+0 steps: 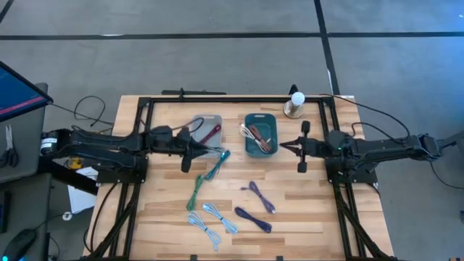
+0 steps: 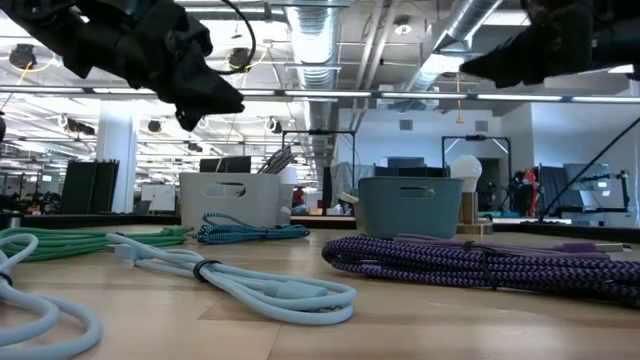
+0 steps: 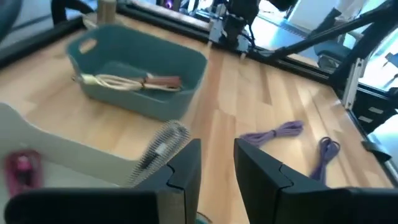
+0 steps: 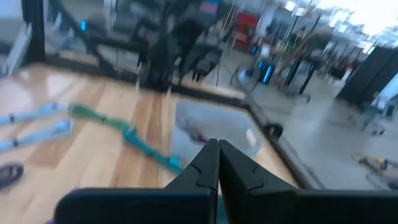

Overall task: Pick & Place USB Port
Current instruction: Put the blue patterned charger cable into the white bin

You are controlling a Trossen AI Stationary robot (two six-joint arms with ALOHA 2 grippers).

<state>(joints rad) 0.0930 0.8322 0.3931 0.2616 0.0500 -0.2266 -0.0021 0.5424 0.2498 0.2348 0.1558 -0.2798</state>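
Overhead, the left gripper [image 1: 205, 151], part-open, seemingly empty, hides part of the grey bin [image 1: 211, 125]; the right gripper [image 1: 285, 145], shut, hovers over the wooden table [image 1: 304, 210].

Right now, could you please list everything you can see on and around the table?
Grey bin: one, table rear, holds a dark red cable.
Teal bin: one, beside the grey bin, holds cables.
Teal cable: one, just in front of the grey bin.
Green cable: one, centre-left.
Light blue cables: two, front.
Purple cables: two, front right.
Light bulb: one, white, rear.
Left pincer: partly open, empty, by the grey bin.
Right pincer: shut, by the teal bin.
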